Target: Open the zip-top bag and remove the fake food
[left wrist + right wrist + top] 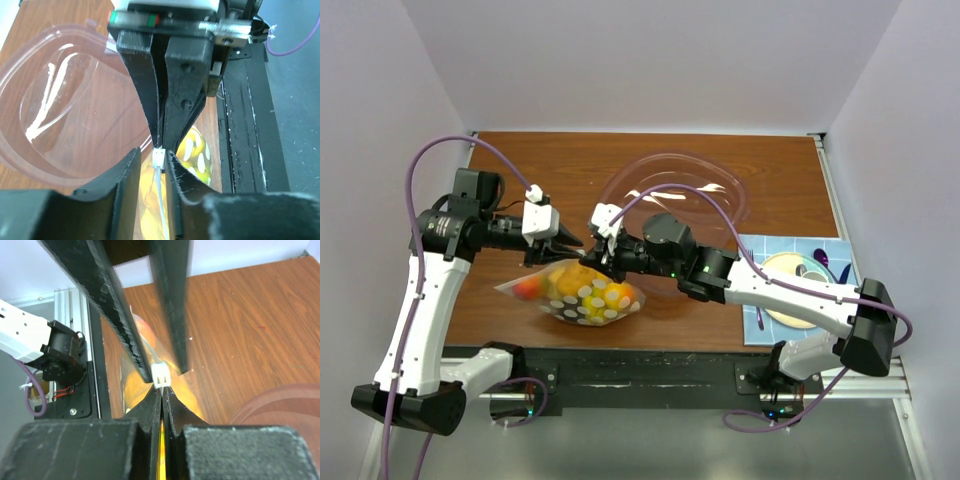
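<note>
The zip-top bag [588, 300], clear with white polka dots, hangs just above the table with the yellow, orange and red fake food [568, 284] inside. My right gripper [594, 258] is shut on the bag's top edge, right behind the white zipper slider [161, 374]. My left gripper [578, 243] faces it from the left. In the left wrist view the left gripper [154, 152] stands narrowly open around the slider [159, 156], which touches one finger with a gap to the other. Yellow food [196, 149] shows below through the dotted plastic.
A large clear pinkish bowl [682, 190] lies on the table behind the grippers. A blue mat [752, 322] with a yellow plate [788, 300] sits at the right. A black rail [650, 370] runs along the near edge. White walls close in both sides.
</note>
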Controlling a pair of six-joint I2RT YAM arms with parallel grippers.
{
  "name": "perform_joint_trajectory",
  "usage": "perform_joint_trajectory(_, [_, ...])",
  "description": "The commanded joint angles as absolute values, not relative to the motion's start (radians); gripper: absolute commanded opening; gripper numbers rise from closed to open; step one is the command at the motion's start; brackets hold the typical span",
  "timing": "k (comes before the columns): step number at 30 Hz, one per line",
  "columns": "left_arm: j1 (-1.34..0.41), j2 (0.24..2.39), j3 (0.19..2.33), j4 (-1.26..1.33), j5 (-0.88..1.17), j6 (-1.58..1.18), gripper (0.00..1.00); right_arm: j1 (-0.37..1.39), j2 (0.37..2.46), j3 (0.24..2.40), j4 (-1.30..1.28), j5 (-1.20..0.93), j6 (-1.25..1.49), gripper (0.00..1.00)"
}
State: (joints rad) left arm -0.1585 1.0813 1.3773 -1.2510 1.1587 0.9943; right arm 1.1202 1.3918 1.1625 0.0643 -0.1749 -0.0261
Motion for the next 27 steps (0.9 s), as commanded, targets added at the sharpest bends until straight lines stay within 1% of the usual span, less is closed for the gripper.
perform_joint_trajectory(1, [-0.16, 1.062, 1.414, -1.201, 1.21, 0.95, 0.34, 1.12, 1.351, 1.178, 0.089, -0.17, -0.025, 0.0])
perform_joint_trajectory(3, [-0.16, 1.058, 1.401, -1.201, 1.212, 0.95, 0.34, 1.12, 1.353, 1.184, 0.087, -0.172, -0.023, 0.0])
perform_joint_trajectory(7, [-0.16, 1.054, 1.373, -1.215, 1.212, 0.966, 0.3, 1.118, 1.353, 1.186, 0.086, -0.17, -0.021, 0.0])
perform_joint_trajectory(11, [-0.16, 1.06, 1.368, -1.25, 1.2, 0.999, 0.32, 1.115, 1.348, 1.186, 0.08, -0.167, -0.023, 0.0])
perform_joint_trajectory(14, [-0.16, 1.069, 1.368, -1.307, 1.207, 1.052, 0.38, 1.115, 1.347, 1.187, 0.08, -0.167, -0.023, 0.0])
perform_joint_trajectory(18, [-0.16, 1.068, 1.359, -1.315, 1.207, 1.055, 0.44, 1.114, 1.354, 1.193, 0.08, -0.175, -0.018, 0.0])
perform_joint_trajectory(19, [-0.16, 1.066, 1.358, -1.315, 1.209, 1.057, 0.48, 1.112, 1.355, 1.195, 0.078, -0.176, -0.017, 0.0])
perform_joint_trajectory(21, [-0.161, 1.065, 1.358, -1.313, 1.213, 1.06, 0.49, 1.114, 1.361, 1.198, 0.08, -0.183, -0.015, 0.0])
perform_joint_trajectory(24, [-0.161, 1.069, 1.359, -1.289, 1.221, 1.043, 0.44, 1.114, 1.368, 1.201, 0.081, -0.187, -0.009, 0.0])
perform_joint_trajectory(25, [-0.161, 1.075, 1.361, -1.287, 1.223, 1.046, 0.37, 1.114, 1.367, 1.203, 0.081, -0.19, -0.008, 0.0])
perform_joint_trajectory(27, [-0.161, 1.08, 1.362, -1.281, 1.226, 1.046, 0.29, 1.114, 1.367, 1.204, 0.08, -0.193, -0.008, 0.0])
